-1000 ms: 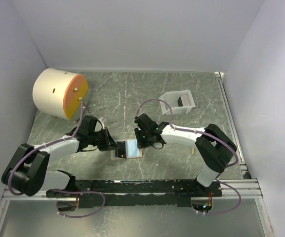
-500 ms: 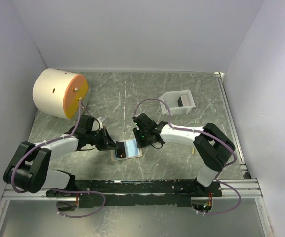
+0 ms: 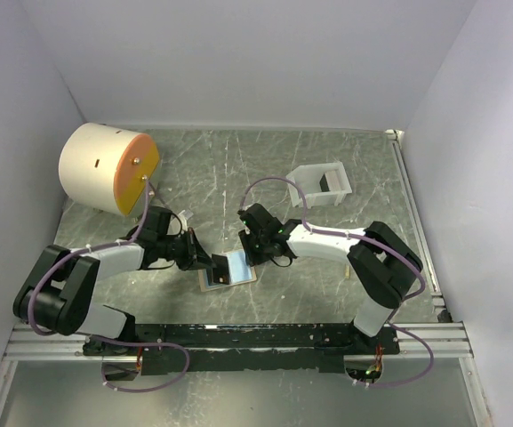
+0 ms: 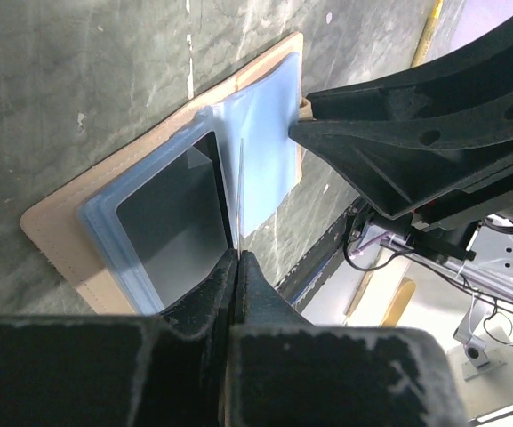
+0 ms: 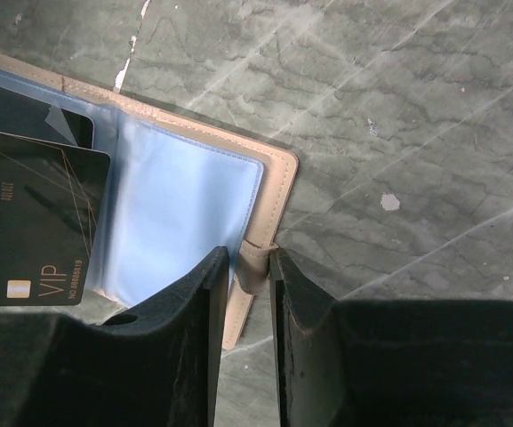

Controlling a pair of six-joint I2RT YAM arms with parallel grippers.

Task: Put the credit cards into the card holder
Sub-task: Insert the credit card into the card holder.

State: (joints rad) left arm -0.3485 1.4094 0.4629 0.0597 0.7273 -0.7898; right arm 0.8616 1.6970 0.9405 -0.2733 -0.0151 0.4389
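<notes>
The card holder lies open on the table, tan with pale blue pockets. My right gripper is partly open around its tan snap tab at the right edge and also shows in the top view. My left gripper is shut on a dark credit card marked VIP, held on edge over the left pockets; in the left wrist view the card is a thin line. Another dark card sits in a left pocket.
A white box-like tray with a dark item inside stands at the back right. A big cream cylinder with an orange face lies at the back left. The right gripper's fingers are close to the left gripper over the holder.
My left gripper has stayed over the holder with the card in it. The right gripper has stayed around the tab.
</notes>
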